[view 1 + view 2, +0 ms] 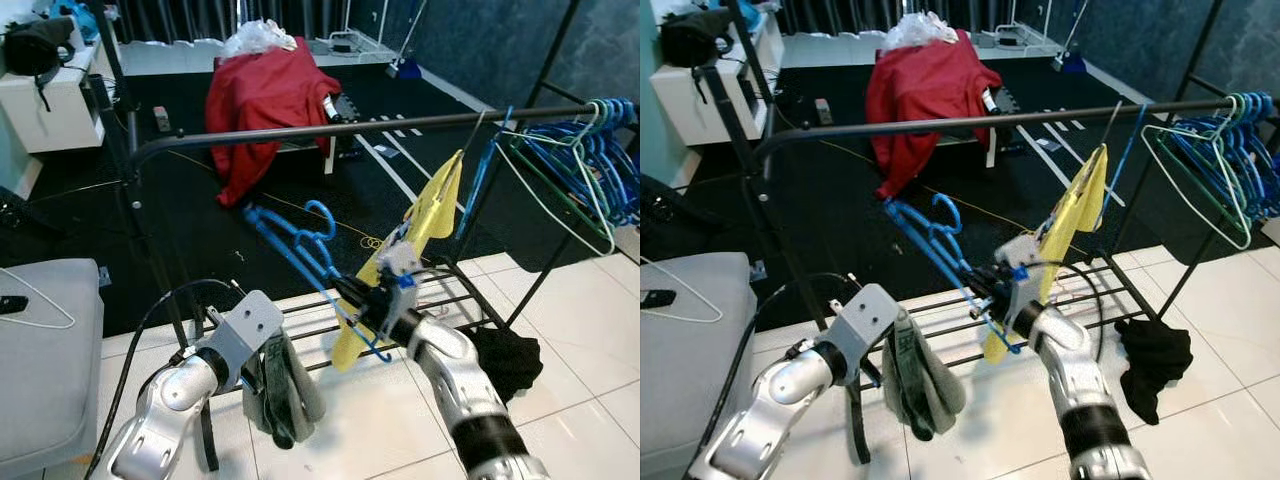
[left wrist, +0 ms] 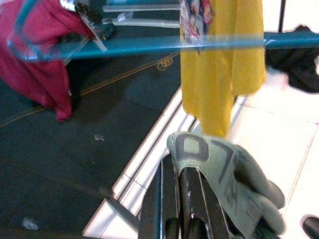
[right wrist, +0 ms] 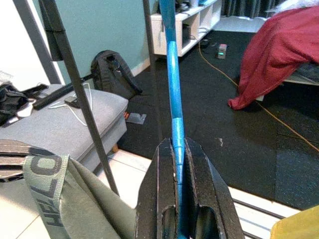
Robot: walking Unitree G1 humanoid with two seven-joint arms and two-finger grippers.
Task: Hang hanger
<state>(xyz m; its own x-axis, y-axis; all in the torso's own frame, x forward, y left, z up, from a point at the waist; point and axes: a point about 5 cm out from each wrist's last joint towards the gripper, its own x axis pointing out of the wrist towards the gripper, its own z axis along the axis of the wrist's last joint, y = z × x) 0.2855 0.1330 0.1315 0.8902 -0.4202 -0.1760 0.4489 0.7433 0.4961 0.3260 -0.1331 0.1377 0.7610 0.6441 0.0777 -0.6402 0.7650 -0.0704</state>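
Grey-green garment (image 1: 283, 392) hangs clamped in the left gripper (image 2: 182, 209), low and near. Right of it, the right gripper (image 3: 178, 185) pinches the blue hanger (image 1: 300, 245), held below the black rail (image 1: 330, 130). Yellow cloth (image 1: 425, 230) hangs right, before bunched hangers (image 1: 590, 160).

There are two robot arms, and each one has one gripper: the left gripper (image 1: 257, 323) and the right gripper (image 1: 352, 296). I count one blue hanger (image 1: 300, 245) held up low, one dark rail (image 1: 330, 130), one yellow cloth (image 1: 425, 225), one grey-green cloth (image 1: 290, 390), one red blanket (image 1: 265, 95) and one black cloth (image 1: 510, 360) on the floor. A bunch of blue and green hangers (image 1: 585, 160) hangs at the rail's far end, too many and too tangled to count.
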